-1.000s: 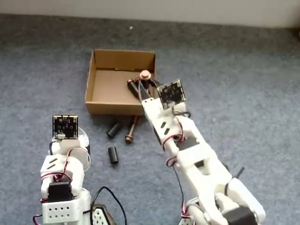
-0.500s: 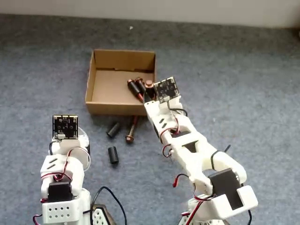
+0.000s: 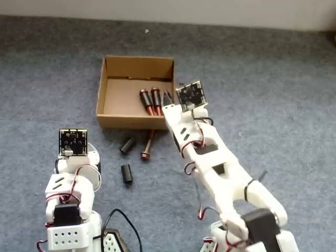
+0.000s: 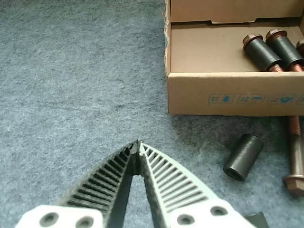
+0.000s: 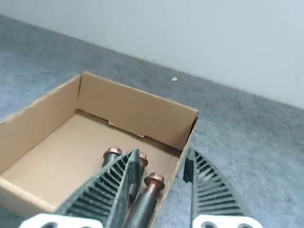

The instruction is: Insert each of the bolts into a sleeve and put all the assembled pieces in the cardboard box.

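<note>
- The right gripper (image 5: 162, 154) hangs over the near corner of the box (image 3: 126, 122); its jaws are well apart with nothing between them.
- The left gripper (image 4: 137, 145) sits low over the carpet (image 4: 71, 71); its jaws are closed tip to tip and hold nothing.
- The box holds the assembled pieces (image 3: 146, 101), which lie side by side just beneath and beyond the right gripper's tips; two are plain from above, and the right wrist view shows three coppery heads, so I count three.
- One bolt (image 3: 148, 143) lies bare on the carpet, just outside the box wall and behind the right gripper's tips; the first sleeve (image 4: 243, 156) lies just beside its head, ahead of the left gripper and off to one side; the second sleeve (image 3: 126, 173) is closer to the robot's base.
- The bolt looks like metal, so probably stiff, heavy for its bulk and smooth enough to roll or swivel; pinching across the shank near the head would leave the tip free to enter.
- The sleeves look rigid and round, so likely to roll; gripping across the outer wall would keep the bore open.
- The box is light card and may slide if nudged.
</note>
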